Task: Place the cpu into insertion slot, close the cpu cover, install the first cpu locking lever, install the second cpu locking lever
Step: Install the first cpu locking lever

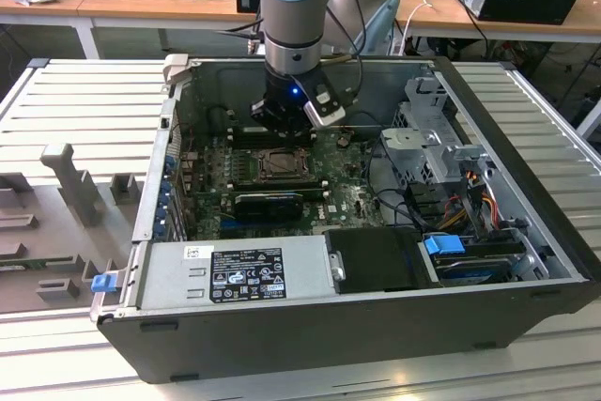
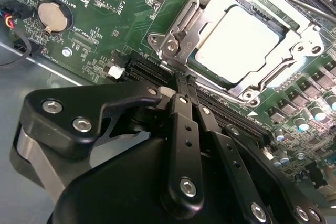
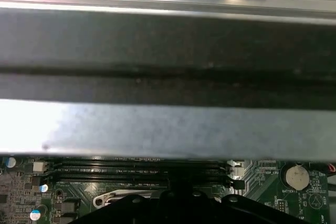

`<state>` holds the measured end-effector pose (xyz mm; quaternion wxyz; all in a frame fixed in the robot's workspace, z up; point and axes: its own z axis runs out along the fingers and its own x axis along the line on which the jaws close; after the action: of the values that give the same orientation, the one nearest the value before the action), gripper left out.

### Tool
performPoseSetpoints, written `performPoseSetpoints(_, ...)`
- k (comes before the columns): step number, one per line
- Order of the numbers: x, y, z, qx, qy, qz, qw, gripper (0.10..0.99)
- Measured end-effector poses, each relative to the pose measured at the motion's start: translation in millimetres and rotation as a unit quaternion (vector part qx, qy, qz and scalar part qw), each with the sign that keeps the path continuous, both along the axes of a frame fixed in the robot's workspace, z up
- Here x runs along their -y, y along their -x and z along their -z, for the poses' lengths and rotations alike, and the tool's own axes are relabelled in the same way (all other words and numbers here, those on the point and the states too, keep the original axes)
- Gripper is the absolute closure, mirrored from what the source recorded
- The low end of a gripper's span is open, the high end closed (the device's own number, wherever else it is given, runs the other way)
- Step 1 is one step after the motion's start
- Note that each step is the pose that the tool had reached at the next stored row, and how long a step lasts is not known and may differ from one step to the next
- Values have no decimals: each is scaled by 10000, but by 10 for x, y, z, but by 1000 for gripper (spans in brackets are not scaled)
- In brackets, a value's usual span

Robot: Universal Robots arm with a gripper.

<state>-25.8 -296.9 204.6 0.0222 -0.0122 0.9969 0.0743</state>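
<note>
Pale matte cpu (image 2: 237, 43) under silvery cut-out cpu cover (image 2: 265, 80)

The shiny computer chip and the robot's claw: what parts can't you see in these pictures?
- The cpu edges, second wrist view: covered by the cpu cover frame.
- The gripper fingertips, second wrist view: they come together, but any gap is hidden by its own black linkage.
- The insertion slot, exterior view: too small to make out detail.
</note>
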Motion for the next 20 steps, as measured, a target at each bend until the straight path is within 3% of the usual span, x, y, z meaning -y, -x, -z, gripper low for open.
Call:
performPoseSetpoints(11, 1, -5, 24, 0, 70, -1, 10000, 980)
performPoseSetpoints(13, -1, -5, 37, 1, 67, 0, 10000, 980)
performPoseSetpoints(17, 0, -6, 38, 0, -6, 1, 10000, 980)
performPoseSetpoints(20, 0, -6, -83, 0, -8, 0, 10000, 980)
